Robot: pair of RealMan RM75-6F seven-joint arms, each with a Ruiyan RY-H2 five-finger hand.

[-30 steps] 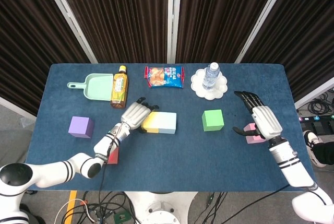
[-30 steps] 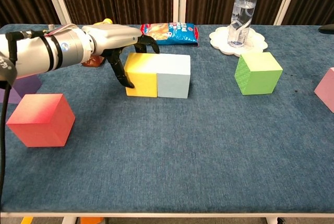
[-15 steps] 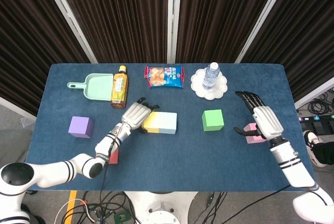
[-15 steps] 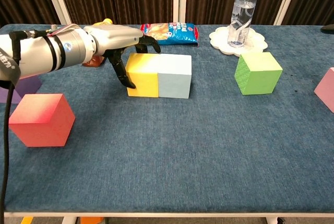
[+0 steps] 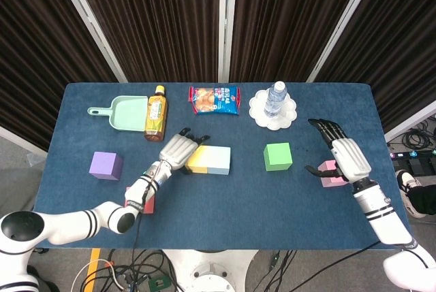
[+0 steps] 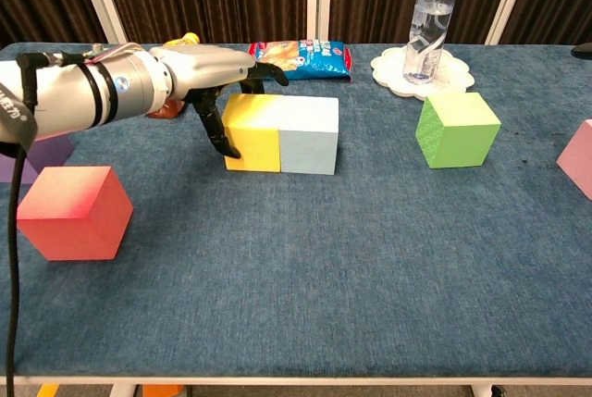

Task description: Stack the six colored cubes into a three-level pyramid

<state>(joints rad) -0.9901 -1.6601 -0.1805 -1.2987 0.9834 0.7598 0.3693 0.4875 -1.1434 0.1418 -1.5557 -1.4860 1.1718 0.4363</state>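
Note:
The yellow cube (image 5: 196, 160) (image 6: 252, 134) and the light blue cube (image 5: 219, 161) (image 6: 308, 136) stand side by side, touching, mid-table. My left hand (image 5: 178, 150) (image 6: 205, 68) reaches around the yellow cube's left end with its fingers behind the cube, and its thumb is at the cube's front face. It grips nothing. The red cube (image 6: 74, 212) (image 5: 147, 203) sits near the front left, mostly hidden under my left forearm in the head view. A purple cube (image 5: 105, 165) lies far left and a green cube (image 5: 278, 156) (image 6: 456, 129) right of centre. My right hand (image 5: 344, 154) hovers with fingers apart over the pink cube (image 5: 334, 176) (image 6: 579, 158).
Along the back stand a mint dustpan (image 5: 125, 112), a tea bottle (image 5: 156, 111), a snack bag (image 5: 214, 99) (image 6: 303, 57) and a water bottle (image 5: 275, 99) (image 6: 427, 22) on a white plate (image 5: 287, 119). Dark curtains close off the back.
My left hand's fingers have opened slightly behind the yellow cube. The yellow and blue pair stayed in place. The right hand has hardly moved.

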